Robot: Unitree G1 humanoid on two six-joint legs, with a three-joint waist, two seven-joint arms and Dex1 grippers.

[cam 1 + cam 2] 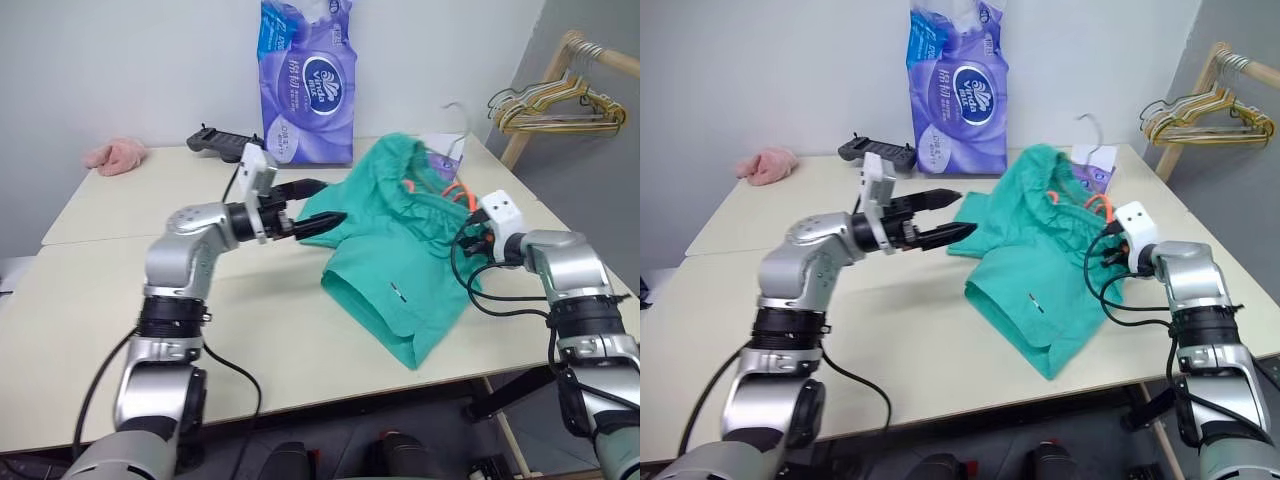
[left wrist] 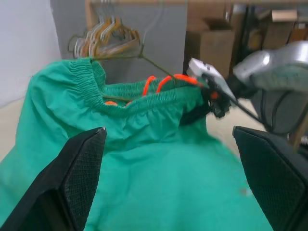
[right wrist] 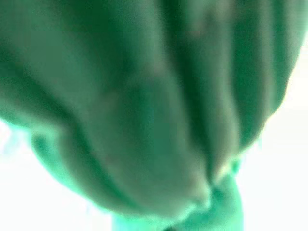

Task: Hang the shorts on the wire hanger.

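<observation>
The teal-green shorts (image 1: 400, 265) lie bunched on the right half of the table (image 1: 120, 290), with the gathered waistband raised and the orange-red drawstring (image 1: 455, 190) showing at it. The wire hanger's thin hook (image 1: 463, 130) rises behind the waistband, and its dark wire (image 2: 161, 66) runs down into the fabric. My right gripper (image 1: 472, 245) is at the right edge of the shorts, shut on their fabric by the waistband, fingertips buried in cloth. My left gripper (image 1: 325, 203) is level and open at the left edge of the shorts, nothing between its fingers (image 2: 79, 178).
A purple tissue pack (image 1: 305, 80) stands at the back of the table, with a black controller (image 1: 220, 143) to its left and a pink cloth (image 1: 117, 155) further left. A wooden rack with bunched pale hangers (image 1: 560, 105) stands off the table's right.
</observation>
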